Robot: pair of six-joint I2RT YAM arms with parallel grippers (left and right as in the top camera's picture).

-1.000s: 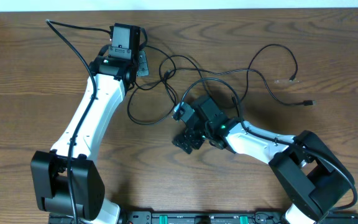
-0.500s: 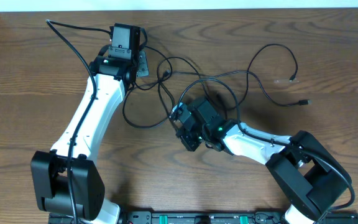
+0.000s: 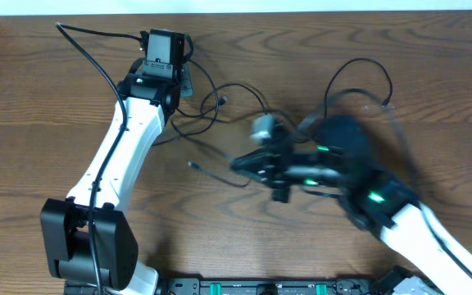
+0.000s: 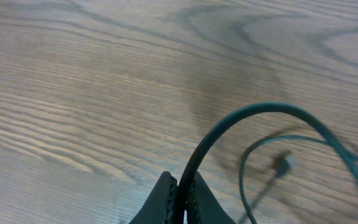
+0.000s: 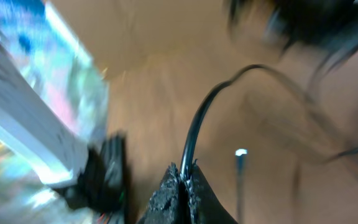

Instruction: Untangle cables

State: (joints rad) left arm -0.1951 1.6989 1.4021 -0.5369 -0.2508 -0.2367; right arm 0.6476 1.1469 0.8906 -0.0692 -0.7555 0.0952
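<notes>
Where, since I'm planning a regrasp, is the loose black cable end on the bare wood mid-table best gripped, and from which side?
Likely just behind the tip of the loose cable end, straight down from above, closing across the cord: it lies flat on the table with bare wood on both sides.

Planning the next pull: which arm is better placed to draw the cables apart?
Right, probably. The right gripper is shut on a black cable mid-table, with table to pull across; the left gripper, shut on a cable loop, sits toward the far edge, suiting an anchor.
</notes>
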